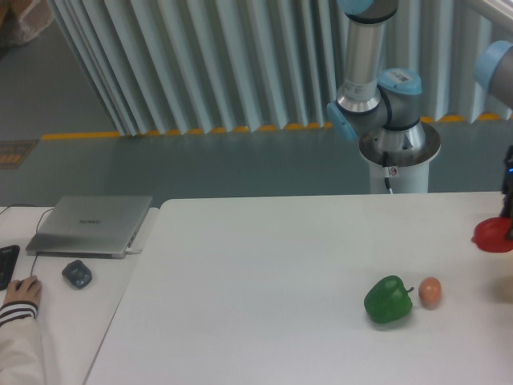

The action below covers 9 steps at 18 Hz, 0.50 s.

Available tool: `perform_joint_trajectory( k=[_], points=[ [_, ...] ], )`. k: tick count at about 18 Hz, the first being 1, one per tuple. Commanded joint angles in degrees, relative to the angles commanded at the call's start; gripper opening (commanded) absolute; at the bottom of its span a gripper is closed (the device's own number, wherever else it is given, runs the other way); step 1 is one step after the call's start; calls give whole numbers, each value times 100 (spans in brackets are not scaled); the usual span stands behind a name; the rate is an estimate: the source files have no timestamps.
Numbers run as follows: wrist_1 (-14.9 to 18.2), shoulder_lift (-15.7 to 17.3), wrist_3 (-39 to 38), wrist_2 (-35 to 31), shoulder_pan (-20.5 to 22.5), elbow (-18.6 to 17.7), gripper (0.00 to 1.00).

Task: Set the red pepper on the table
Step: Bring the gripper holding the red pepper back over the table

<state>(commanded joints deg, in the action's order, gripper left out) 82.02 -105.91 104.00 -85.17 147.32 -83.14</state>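
**Red pepper coming in at the right edge, not yet set down**

At the far right, about 3 o'clock in the view, I can see only a dark sliver of the gripper (508, 192), cut off by the frame. The fingers themselves are out of view, so I cannot tell how the jaws stand; I judge they hold the red pepper (492, 236), because it hangs directly under that dark part, but no contact is visible.

The pepper is only partly in frame, appearing over the table (264, 281) near its right edge. Whether it touches the surface I cannot tell.

I judge I am in the carry-and-lower step. Next I need to bring the pepper down onto bare tabletop, well apart from the green bell pepper (389, 300) and the small orange-tan egg-shaped thing (430, 291) at about 8 o'clock from it, then release.

Its stem is hidden, so I cannot say which way it points; the visible part looks wider than tall.
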Motion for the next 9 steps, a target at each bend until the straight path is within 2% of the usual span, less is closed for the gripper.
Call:
perform_joint_trajectory(
  k=[3,5,7,9],
  points=[
    [-606,-114,-730,0,-316,-9,22],
    [-888,-202,-1021,0,-422,9,22],
    [-1423,-334,-1346,-18,-502,17,22],
    [-1496,-413,-1496,-35,-563,9,22]
  ],
)
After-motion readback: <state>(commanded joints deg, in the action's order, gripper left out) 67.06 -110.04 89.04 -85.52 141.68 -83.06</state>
